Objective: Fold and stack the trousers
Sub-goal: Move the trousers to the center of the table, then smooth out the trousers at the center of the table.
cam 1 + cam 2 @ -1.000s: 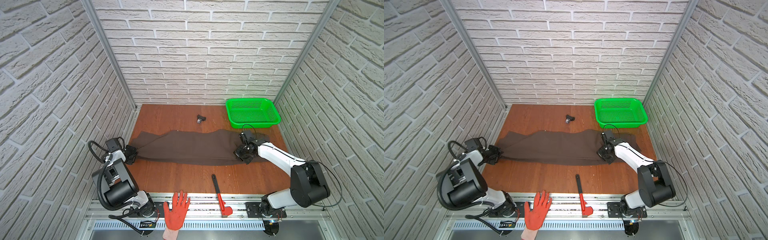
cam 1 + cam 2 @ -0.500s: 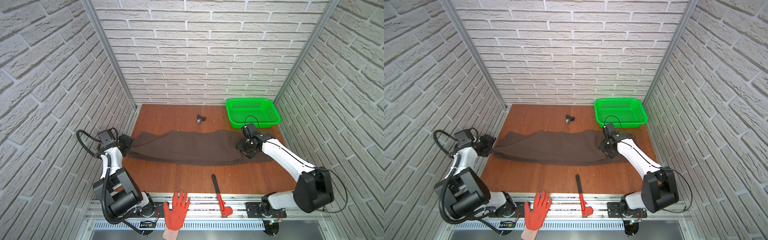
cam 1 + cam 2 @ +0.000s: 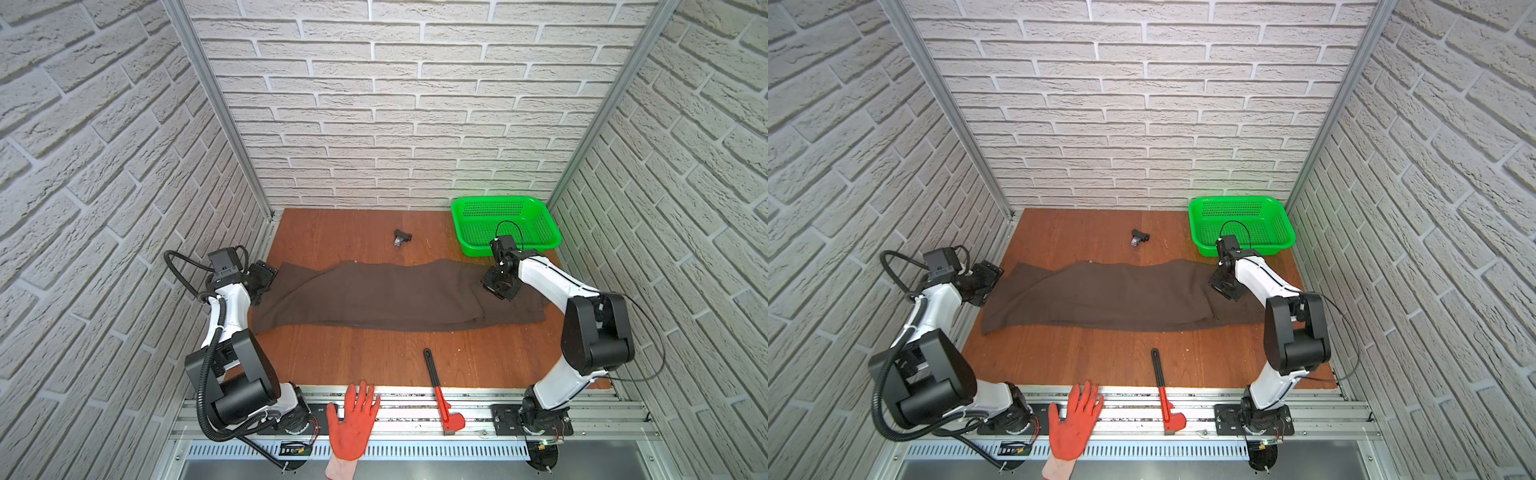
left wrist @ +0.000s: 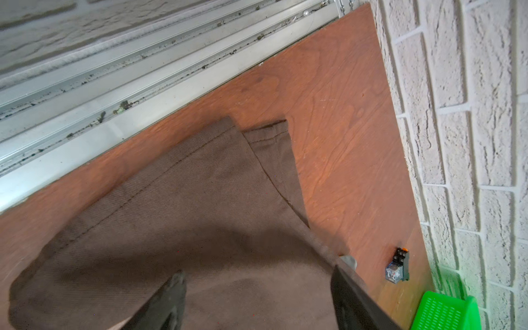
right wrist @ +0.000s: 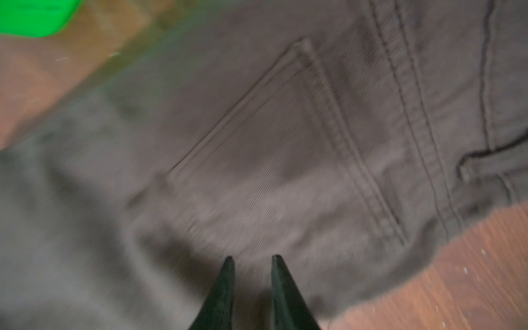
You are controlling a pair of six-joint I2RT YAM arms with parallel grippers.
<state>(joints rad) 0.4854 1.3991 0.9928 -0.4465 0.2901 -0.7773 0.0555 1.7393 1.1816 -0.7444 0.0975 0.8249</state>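
The trousers (image 3: 386, 295) lie spread along the table (image 3: 353, 361). The waist end is just in front of the green basket (image 3: 505, 224) and the leg hems are at the side farthest from it. One leg rests roughly over the other, though the hems do not line up (the left wrist view shows one sticking out past its partner).

The left gripper (image 4: 257, 273) hovers over the hem end, far from the basket, with its jaws spread wide and empty. The right gripper (image 5: 252, 258) hangs over the back pocket near the basket. Its jaws are only a narrow gap apart, and no cloth shows between them, though that view is blurred.

No crosswise fold looks made yet, so the risks probably lie in the next grasp:

- **Single layer:** a pinch that takes only the top layer would peel the legs apart when lifted.
- **Skewed hems:** folding them as they lie would set the offset into the stack.
- **Narrow right jaws:** they might skate over the thick pocket seams instead of biting.
- **Waist end:** if swung wide, it could snag the basket's rim.
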